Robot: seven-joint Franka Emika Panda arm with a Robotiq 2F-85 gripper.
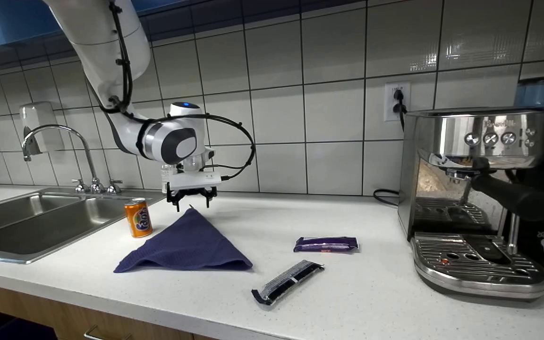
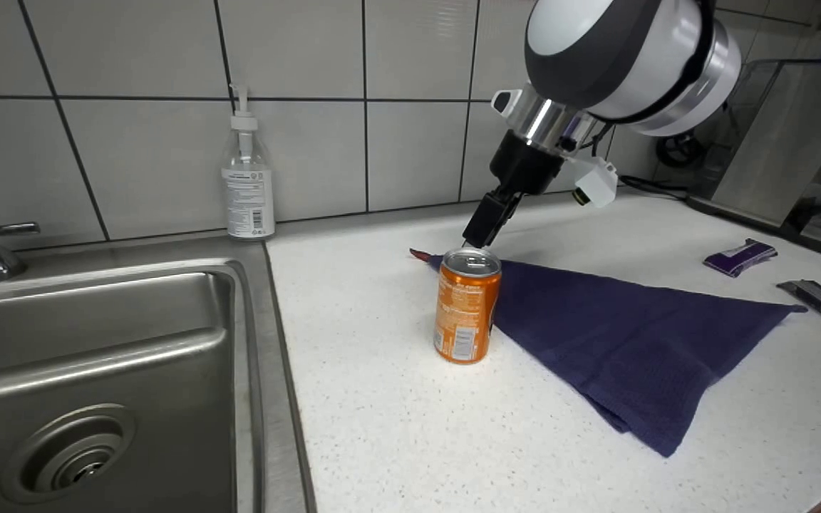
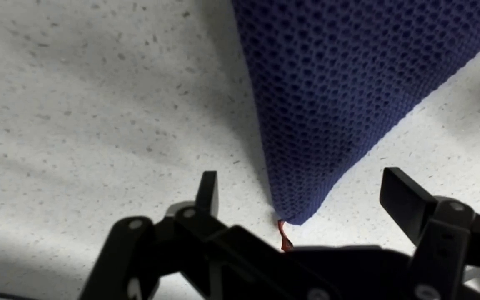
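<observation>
In an exterior view, I have my gripper (image 1: 192, 206) hanging, fingers down, at twelve o'clock of a blue-purple cloth (image 1: 189, 248), which lies on the counter (image 1: 371, 274) as a rough triangle. I am grasping nothing: in the wrist view my two fingers (image 3: 404, 204) stand wide apart, one at nine o'clock and one at three o'clock of the cloth's narrow corner, with pale counter showing on both sides of the fabric. That corner points to six o'clock, and the cloth widens from it toward a spot between twelve and one. A thin red strip (image 3: 284, 238) sticks out of the corner at six o'clock. My fingers sit a little above the counter.

In an exterior view, an orange Fanta can (image 1: 139, 218) stands upright at ten o'clock of the cloth, just beside it. A purple wrapped bar (image 1: 326, 244) lies at three o'clock and a silver-and-black wrapped bar (image 1: 287, 282) nearly at four, both apart from the cloth. Farther out, I see the steel sink (image 1: 25, 259) toward nine o'clock and an espresso machine (image 1: 480, 137) between two and three.
</observation>
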